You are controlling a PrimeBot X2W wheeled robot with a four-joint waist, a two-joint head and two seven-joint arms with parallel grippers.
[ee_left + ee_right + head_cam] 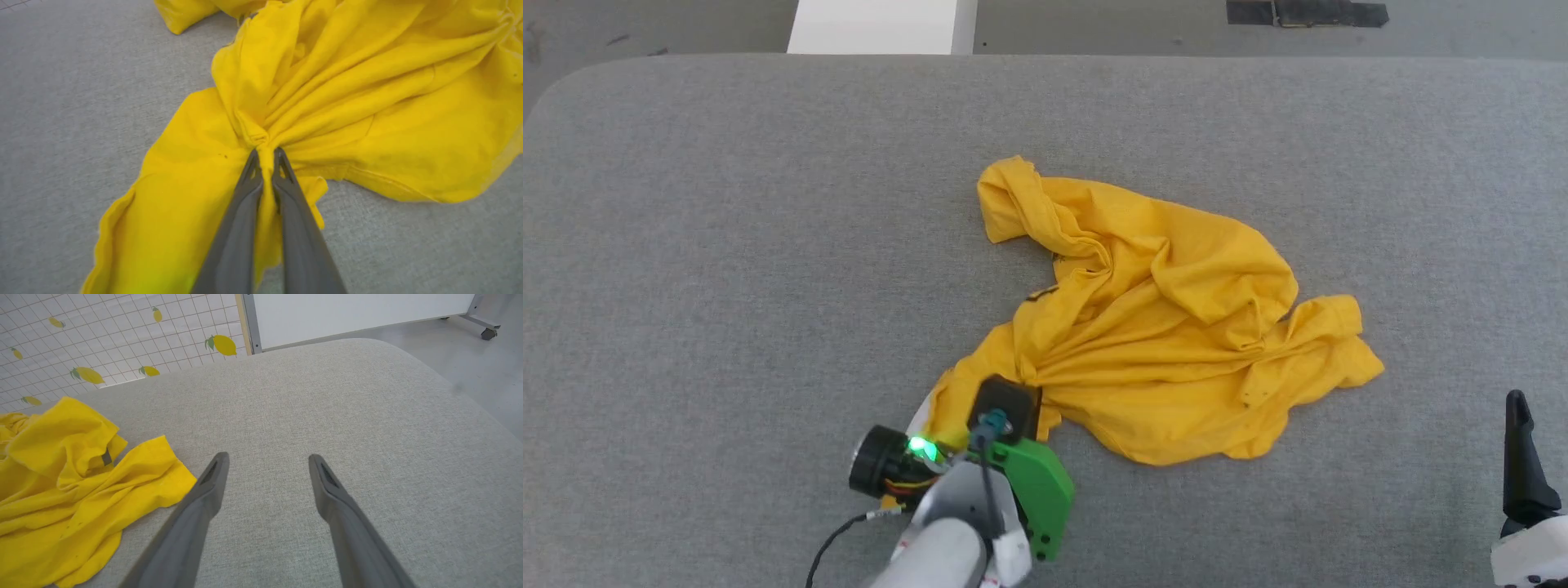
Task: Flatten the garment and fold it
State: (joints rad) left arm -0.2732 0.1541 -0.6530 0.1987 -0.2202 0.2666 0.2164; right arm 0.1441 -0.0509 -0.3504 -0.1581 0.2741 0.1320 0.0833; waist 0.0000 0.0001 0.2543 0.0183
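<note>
Grey fabric-covered table (727, 245), crumpled bright yellow cotton T-shirt (1168, 327) mid-surface. The left gripper (266, 153) is clenched on a bunched fold at its near edge; cloth fans ahead and right. The right gripper (267, 457) gapes empty, shirt edge just left of it.

The pale grey left forearm (947, 543) is fitted with a bright green bracket (1039, 490), a black cylindrical module (876, 469) lit green, and a black cable (849, 523). The left claw (266, 154) and right claw (267, 457) are each formed of two long dark grey fingers.
</note>
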